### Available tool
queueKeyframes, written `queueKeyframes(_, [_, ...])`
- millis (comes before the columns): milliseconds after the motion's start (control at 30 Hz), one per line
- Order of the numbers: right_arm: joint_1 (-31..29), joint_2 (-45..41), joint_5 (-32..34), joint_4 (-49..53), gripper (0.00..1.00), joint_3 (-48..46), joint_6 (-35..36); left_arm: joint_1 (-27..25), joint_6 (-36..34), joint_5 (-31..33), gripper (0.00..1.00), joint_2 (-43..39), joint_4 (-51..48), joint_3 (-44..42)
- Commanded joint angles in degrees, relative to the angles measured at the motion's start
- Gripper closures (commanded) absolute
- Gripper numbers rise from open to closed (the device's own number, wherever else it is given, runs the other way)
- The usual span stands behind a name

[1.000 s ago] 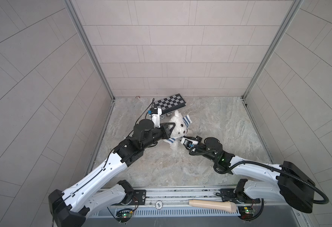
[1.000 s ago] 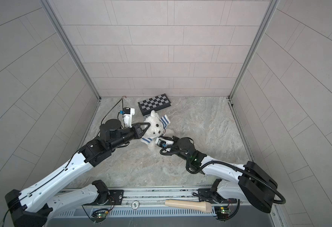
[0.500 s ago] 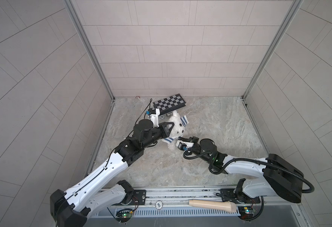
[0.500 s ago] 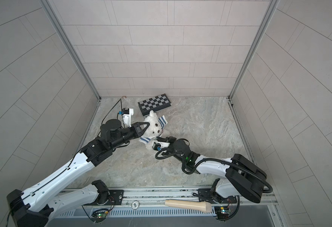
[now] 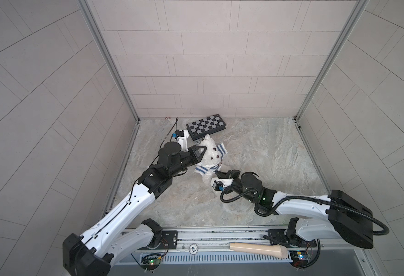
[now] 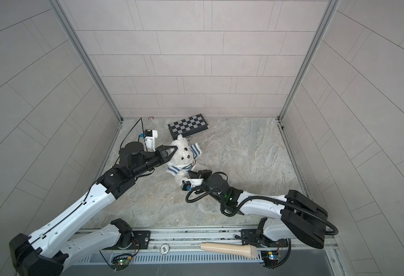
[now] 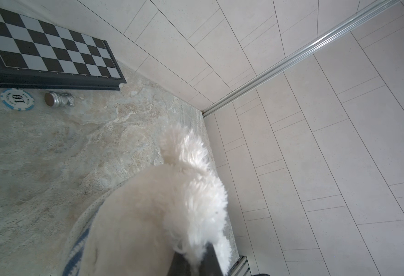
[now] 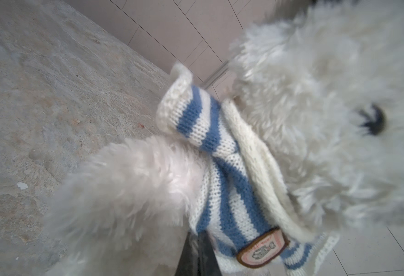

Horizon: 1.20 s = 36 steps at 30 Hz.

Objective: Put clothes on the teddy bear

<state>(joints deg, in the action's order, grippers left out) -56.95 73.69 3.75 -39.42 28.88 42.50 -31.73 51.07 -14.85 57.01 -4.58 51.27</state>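
Teddy bear (image 5: 210, 156), striped shirt (image 8: 222, 181) round its neck, rests on the counter (image 5: 255, 153) near the chessboard (image 5: 207, 124), left tool (image 7: 193, 259) pinching its head fur, right tool (image 8: 197, 243) pressed together at the shirt's hem.

Clearance at bear (image 5: 211, 155)
Floor (image 5: 267, 153) right of it lies open; chessboard (image 5: 206, 126), chip (image 7: 17, 99) and metal piece (image 7: 57, 98) crowd the space behind it.

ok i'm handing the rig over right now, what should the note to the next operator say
Left gripper: shut on the teddy bear, at its head fur.
Right gripper: shut low at the striped sweater hem; knit or fur, unclear.
Bear between them, near the chessboard.
Done: sweater over the head, bunched at the chest.
To do: one sleeve looks empty; thread the arm, pull the hem down.
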Motion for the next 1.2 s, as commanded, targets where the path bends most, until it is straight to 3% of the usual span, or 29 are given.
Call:
queueKeyframes(0, [-2.1,-2.4,-0.5,3.0,1.0,-1.7,2.3,1.7,-0.1,-0.5,1.0,-0.1,4.3,-0.3])
queueKeyframes(633, [-8.8,-8.9,0.9,8.0,1.0,-7.4,3.8,5.0,1.1,0.2,1.0,-0.5,3.4,-1.3])
queueKeyframes(800, [-10.8,-6.7,-0.4,5.3,1.0,-4.7,0.1,5.0,4.1,-0.4,1.0,-0.6,6.4,-3.1])
queueKeyframes(1167, [-13.9,3.0,-8.4,-1.0,1.0,1.8,-6.8,1.2,9.3,6.3,1.0,-1.5,8.6,-8.9])
